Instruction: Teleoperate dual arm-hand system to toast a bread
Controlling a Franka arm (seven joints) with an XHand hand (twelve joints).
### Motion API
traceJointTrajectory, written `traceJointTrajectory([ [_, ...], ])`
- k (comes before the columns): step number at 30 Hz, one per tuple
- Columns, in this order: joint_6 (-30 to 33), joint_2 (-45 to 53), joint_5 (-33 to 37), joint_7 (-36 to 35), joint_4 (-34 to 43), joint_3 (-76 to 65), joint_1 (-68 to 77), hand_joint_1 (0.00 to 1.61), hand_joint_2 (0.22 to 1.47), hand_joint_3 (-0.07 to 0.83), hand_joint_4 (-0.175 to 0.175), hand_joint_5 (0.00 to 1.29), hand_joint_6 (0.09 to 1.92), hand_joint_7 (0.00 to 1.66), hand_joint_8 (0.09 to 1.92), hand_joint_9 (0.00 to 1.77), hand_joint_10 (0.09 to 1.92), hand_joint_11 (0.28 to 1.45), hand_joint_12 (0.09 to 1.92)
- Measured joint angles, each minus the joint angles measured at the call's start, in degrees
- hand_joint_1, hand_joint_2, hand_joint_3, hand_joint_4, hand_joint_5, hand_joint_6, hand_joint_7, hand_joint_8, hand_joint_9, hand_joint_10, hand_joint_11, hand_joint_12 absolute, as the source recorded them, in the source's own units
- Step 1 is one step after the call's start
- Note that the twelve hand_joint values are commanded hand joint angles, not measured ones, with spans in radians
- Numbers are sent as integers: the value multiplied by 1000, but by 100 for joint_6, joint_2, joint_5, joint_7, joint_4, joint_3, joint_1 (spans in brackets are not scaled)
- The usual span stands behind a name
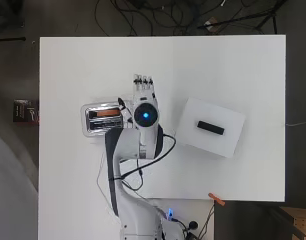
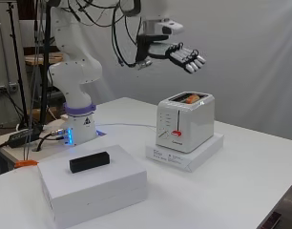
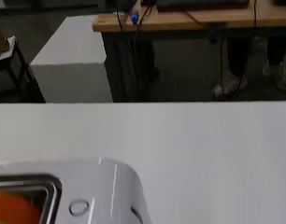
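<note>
Fingers (image 2: 188,58) off to one side of toaster (image 2: 185,121), bread (image 2: 192,98) mostly hidden inside

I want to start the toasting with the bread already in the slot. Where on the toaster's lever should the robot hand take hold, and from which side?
Take the red lever on the toaster's narrow front face. It sticks out as a small tab in a vertical slot, so come from above with a fingertip and press down. The robot hand hovers open off to one side of the toaster, holding nothing.

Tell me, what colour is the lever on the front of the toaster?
The lever on the white toaster is red, best seen in the side view.
</note>
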Motion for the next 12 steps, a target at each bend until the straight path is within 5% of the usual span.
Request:
traceJointTrajectory([
  [4, -338, -575, -296, 189, 476, 190, 47, 0, 1147, -2, -85, 230, 87, 237, 87, 324, 87, 379, 87],
  [12, -653, -1137, -170, 124, -121, 175, 98, 0, 1138, -3, -90, 202, 87, 215, 87, 274, 87, 351, 87],
])
